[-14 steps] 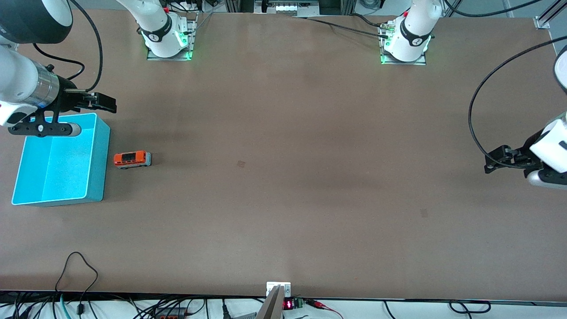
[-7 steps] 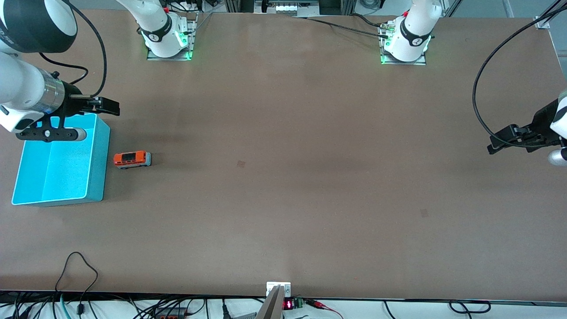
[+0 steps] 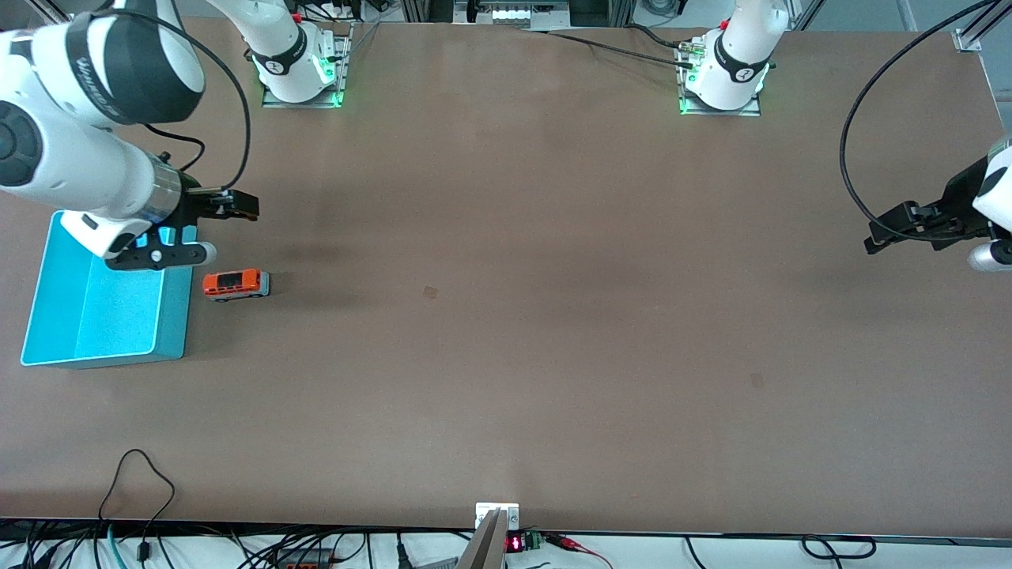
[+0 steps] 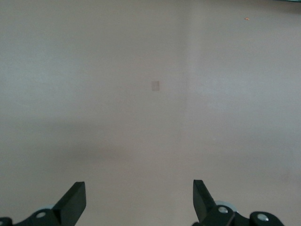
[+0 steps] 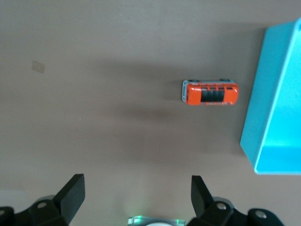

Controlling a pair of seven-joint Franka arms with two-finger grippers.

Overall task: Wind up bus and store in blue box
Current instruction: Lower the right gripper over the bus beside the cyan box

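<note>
Two grippers are hanging over the bench with jaws wide apart, and nothing is in either one.

The bus (image 3: 236,284) is standing on its wheels on the bench (image 3: 506,316), just beside the blue box (image 3: 103,316) without touching it, at the box's 3 o'clock in the front view, toward the right arm's end of the bench. The right gripper (image 3: 237,207) is hovering over bare bench at about the bus's 12 o'clock, its jaws spread wide and gripping nothing; the right wrist view is showing the bus (image 5: 210,92) and a corner of the blue box (image 5: 275,101). The left gripper (image 3: 885,233) is waiting over the bench's other end, well apart from the bus, its jaws also spread wide and empty.
</note>
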